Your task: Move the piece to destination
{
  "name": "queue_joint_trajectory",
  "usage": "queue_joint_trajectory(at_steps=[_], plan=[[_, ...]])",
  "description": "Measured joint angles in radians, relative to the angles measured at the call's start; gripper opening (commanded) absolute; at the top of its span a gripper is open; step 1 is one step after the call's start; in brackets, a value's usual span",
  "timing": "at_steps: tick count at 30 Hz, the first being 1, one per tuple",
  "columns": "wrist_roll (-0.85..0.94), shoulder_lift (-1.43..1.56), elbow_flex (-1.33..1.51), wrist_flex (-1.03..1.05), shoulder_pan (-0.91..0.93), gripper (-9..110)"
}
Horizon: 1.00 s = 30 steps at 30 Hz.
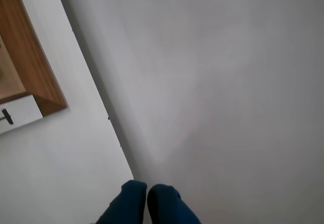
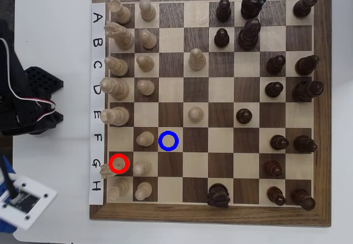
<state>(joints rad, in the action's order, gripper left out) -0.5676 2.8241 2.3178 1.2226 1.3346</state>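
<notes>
A white tabletop point(image 2: 55, 45) is seen in the overhead view, carrying a wooden chessboard point(image 2: 211, 213) whose files are labelled with numbers along the top edge and letters down the left edge. At the left of that view, off the board, the black arm base point(image 2: 27, 103) with its white and red wires is seen, and below it a white plate point(image 2: 25, 202) at the bottom left corner.

In the wrist view the gripper point(image 1: 147, 189) is shown at the bottom edge — its two blue fingertips point(image 1: 132, 188) are pressed together with nothing between them. It is pointed away from the board: only the white tabletop, the grey floor past its edge and a corner of the wooden chessboard point(image 1: 30, 57) are visible beyond it.

On the board, the piece point(image 2: 106, 170) — a cream knight — is found at the left edge in row G, leaning over the border just beside the red ring point(image 2: 118, 163) drawn on the dark square there. The destination point(image 2: 168, 141), a light square marked by a blue ring, lies in row F, column 3, just right of a cream pawn point(image 2: 145, 138). Further right, the dark brown pieces point(image 2: 287, 89) are ranged along columns 5 to 8.
</notes>
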Motion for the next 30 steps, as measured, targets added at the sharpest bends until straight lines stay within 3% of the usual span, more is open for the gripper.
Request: queue_joint_trajectory(at_steps=[10, 18, 30], plan=[[-0.201, -0.305, -0.387, 0.071, -0.163, 0], [-0.316, -0.443, -0.525, 0.189, -0.276, 0], [-0.646, -0.583, -0.681, 0.391, -0.482, 0]])
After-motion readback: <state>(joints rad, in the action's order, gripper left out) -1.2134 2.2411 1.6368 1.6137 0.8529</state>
